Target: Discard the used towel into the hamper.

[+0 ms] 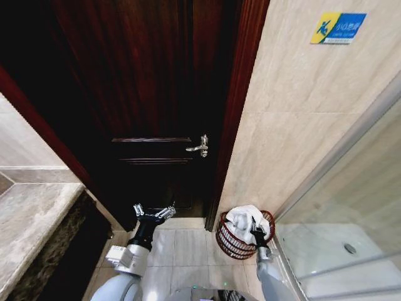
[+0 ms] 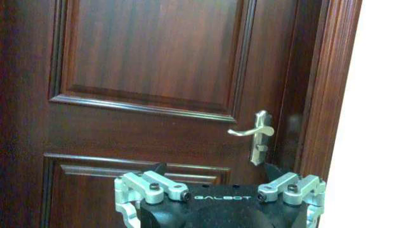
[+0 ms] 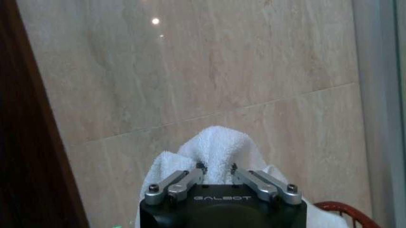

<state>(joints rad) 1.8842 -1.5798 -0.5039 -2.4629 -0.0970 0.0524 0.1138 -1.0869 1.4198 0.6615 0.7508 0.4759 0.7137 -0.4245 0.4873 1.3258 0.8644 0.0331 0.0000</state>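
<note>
The hamper [image 1: 223, 240] is a small dark red wire basket on the floor tiles, by the corner of the door frame and the beige wall. A white towel [image 1: 241, 219] is bunched up in its mouth, its peak [image 3: 219, 145] rising past the rim [image 3: 345, 210]. My right gripper [image 1: 255, 227] hangs over the hamper, its fingers drawn close and shut on the towel's folds [image 3: 217, 167]. My left gripper [image 1: 154, 213] is held open and empty in front of the dark wooden door [image 2: 152, 61].
The closed door has a silver lever handle [image 1: 199, 147] [image 2: 257, 133]. A marble counter [image 1: 31, 219] juts out on the left. A glass shower screen [image 1: 351, 207] stands close on the right of the hamper. Bare floor tiles [image 1: 188, 248] lie between the arms.
</note>
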